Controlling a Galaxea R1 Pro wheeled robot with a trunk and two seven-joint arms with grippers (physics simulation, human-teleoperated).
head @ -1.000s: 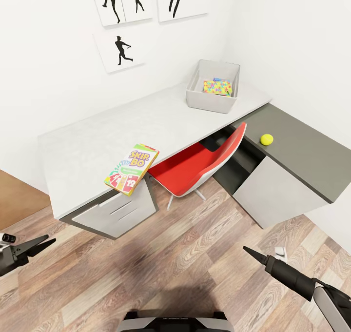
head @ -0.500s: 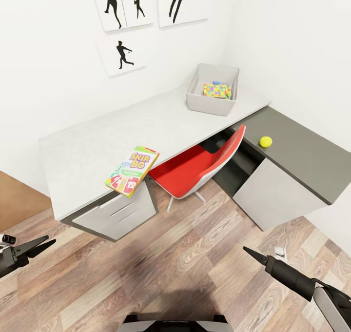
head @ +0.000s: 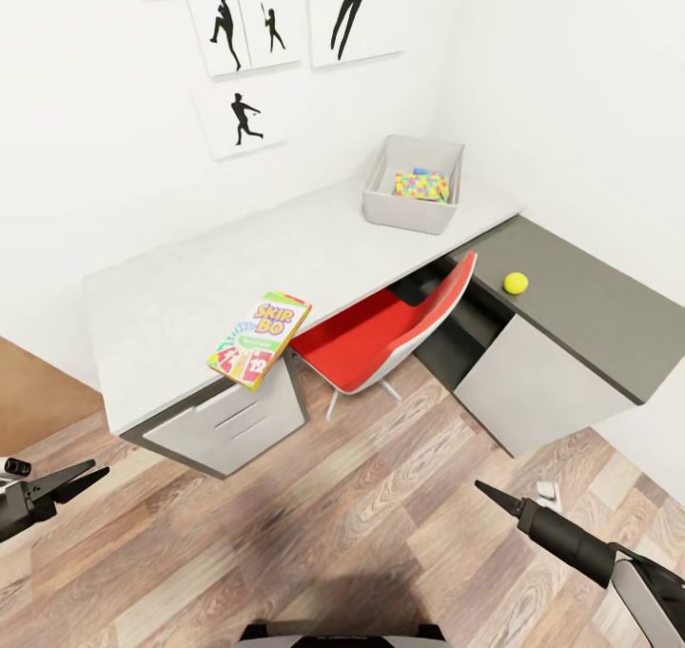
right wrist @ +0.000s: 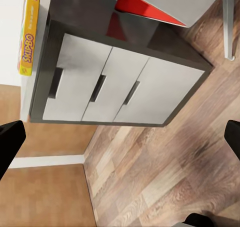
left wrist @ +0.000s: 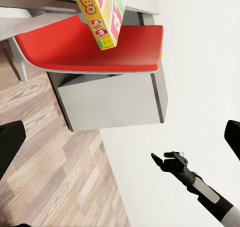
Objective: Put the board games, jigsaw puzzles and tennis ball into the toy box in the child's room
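On the table (head: 181, 286) at 10 o'clock lies the Skip-Bo (head: 258, 338); the toy box (head: 412, 191) sits at 1 o'clock; both grippers, left (head: 71, 478) and right (head: 490, 492), spread wide, empty.

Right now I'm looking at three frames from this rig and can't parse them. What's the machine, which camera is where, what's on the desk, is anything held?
It is a simulated wheeled robot with two arms. The big picture comes from its head camera, looking down over both arms: the left gripper and the right gripper hang low over the wood floor, and both hold nothing. The other two pictures come from cameras on each wrist, looking along the fingers.

On the white table lies a Skip-Bo board game, jutting over the front edge above the drawer unit. At the far end stands the grey toy box with a jigsaw puzzle inside. The tennis ball sits on the lower dark grey cabinet. A red chair is tucked under the table.
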